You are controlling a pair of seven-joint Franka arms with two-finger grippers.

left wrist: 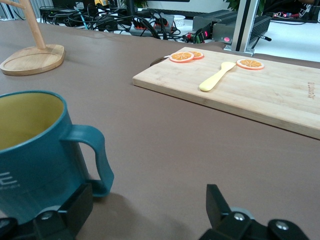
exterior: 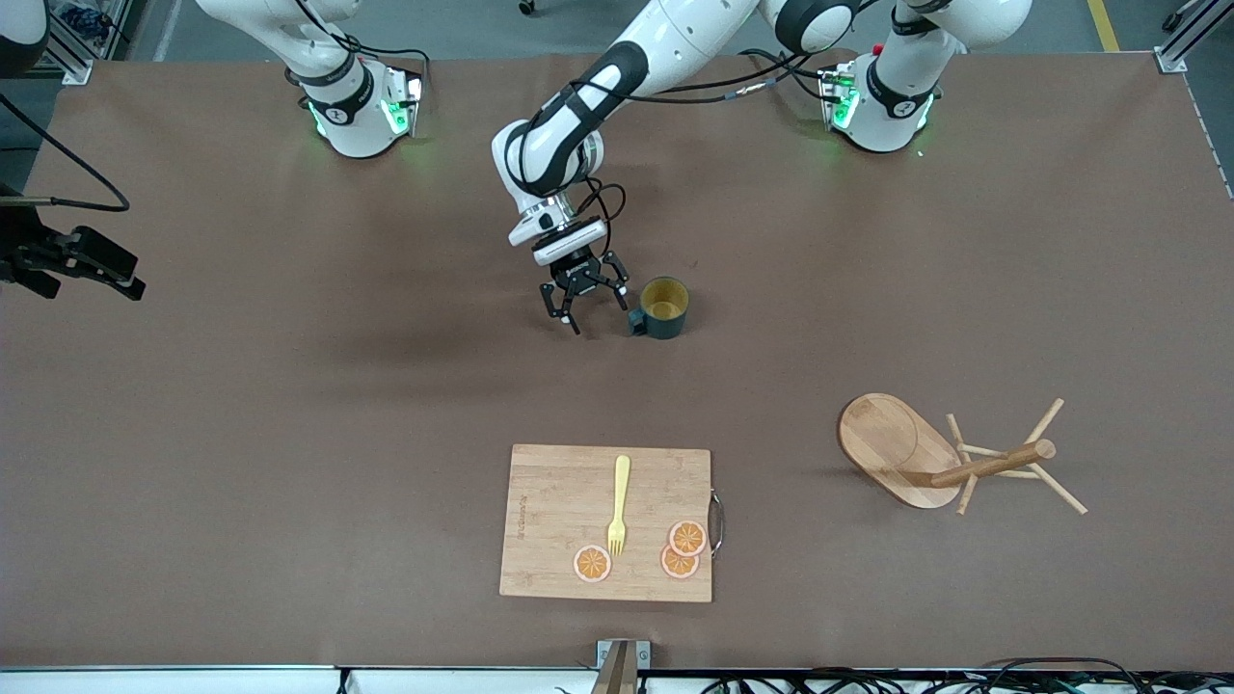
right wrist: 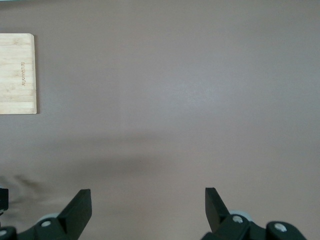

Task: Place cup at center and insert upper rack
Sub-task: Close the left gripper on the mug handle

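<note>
The dark teal cup (exterior: 663,306) with a mustard-yellow inside stands upright near the middle of the table, its handle toward the right arm's end. My left gripper (exterior: 586,301) is open and empty, low beside that handle. In the left wrist view the cup (left wrist: 30,150) is close by, with its handle just next to one finger (left wrist: 75,207) of the gripper (left wrist: 150,212). The upper rack (exterior: 892,443), a wooden mug tree, stands upright toward the left arm's end, nearer the front camera than the cup. My right gripper (exterior: 116,275) waits open over the right arm's end of the table (right wrist: 147,210).
A rectangular wooden cutting board (exterior: 607,520) lies nearer the front camera than the cup. It carries a yellow fork (exterior: 619,501) and three orange slices (exterior: 680,551). It also shows in the left wrist view (left wrist: 260,90) and the right wrist view (right wrist: 17,75).
</note>
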